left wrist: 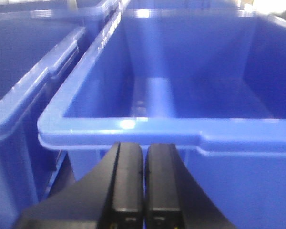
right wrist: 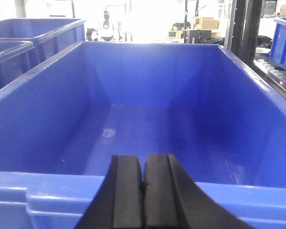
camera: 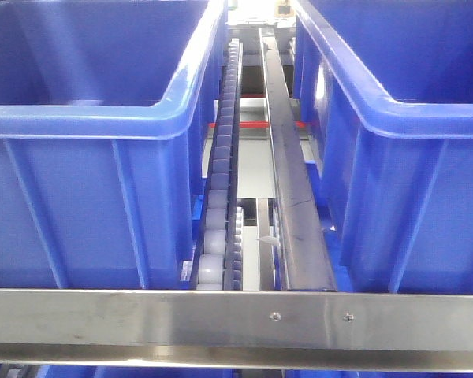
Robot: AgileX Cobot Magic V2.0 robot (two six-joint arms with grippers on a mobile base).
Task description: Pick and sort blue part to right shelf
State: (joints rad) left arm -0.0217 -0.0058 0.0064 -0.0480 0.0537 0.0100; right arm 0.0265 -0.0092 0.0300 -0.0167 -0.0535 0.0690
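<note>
Blue part: not in sight in any view; both bins that the wrist cameras look into show bare floors, so I cannot tell where it is.
Left gripper [left wrist: 143, 191]: fingers pressed together, nothing between them, just short of the near rim of a blue bin [left wrist: 133, 125].
Right gripper [right wrist: 143, 195]: fingers likewise clenched on nothing, at the near rim of another blue bin [right wrist: 33, 76], whose floor shows only a small pale scuff.
Front view: two blue bins, left [camera: 94, 118] and right [camera: 426, 118], sit either side of a roller track [camera: 221, 205] and a dark metal rail [camera: 292, 197]; a steel bar [camera: 236, 315] crosses the near edge.
Handling, as a judgement: a moulded plastic block should be light, stiff and not fragile, but smooth, so it may slip or twist in a narrow pinch.
Where to hold, as a judgement: across the flat sides of the squarish body, not on the sloped shoulders or the cap, where the pads would slide off.
Next need: the part has to be found first, and the fingers must open before any grasp.
Writing: none readable; no labels or brands show on bins, rail or grippers, and the far background in the right wrist view is too washed out to read.
</note>
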